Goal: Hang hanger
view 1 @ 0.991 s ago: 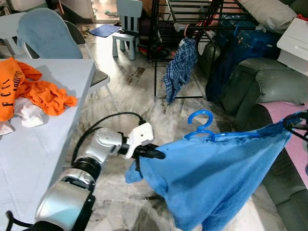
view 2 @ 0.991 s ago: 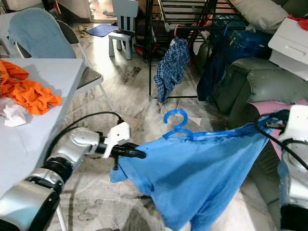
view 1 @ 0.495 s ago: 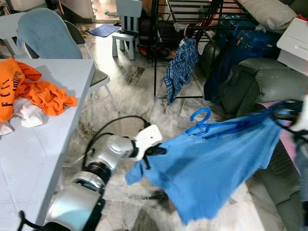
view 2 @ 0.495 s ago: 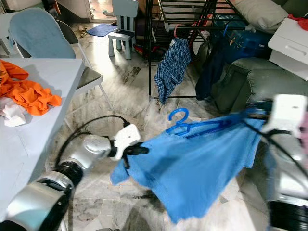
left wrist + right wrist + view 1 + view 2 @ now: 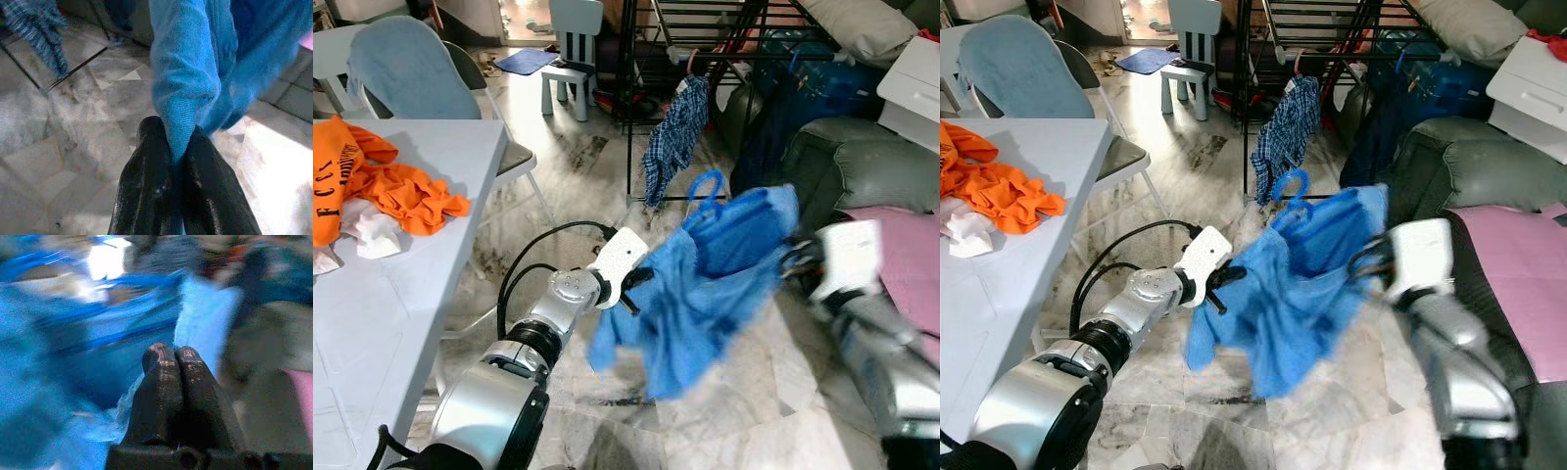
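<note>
A blue garment on a blue plastic hanger hangs bunched between my two grippers over the marble floor. The hanger's hook sticks up above the cloth, just in front of the black drying rack. My left gripper is shut on one edge of the blue cloth; in the left wrist view the fabric is pinched between the fingers. My right gripper is at the other side, blurred, with its fingers pressed together at the blue cloth.
A checked shirt and dark blue clothes hang on the rack. A grey-green sofa with a pink cover is on the right. On the left, a white table holds orange clothing. Chairs stand behind.
My right gripper has swung left toward the left one, so the spread garment now hangs bunched. The hanger hook has risen toward the rack.
</note>
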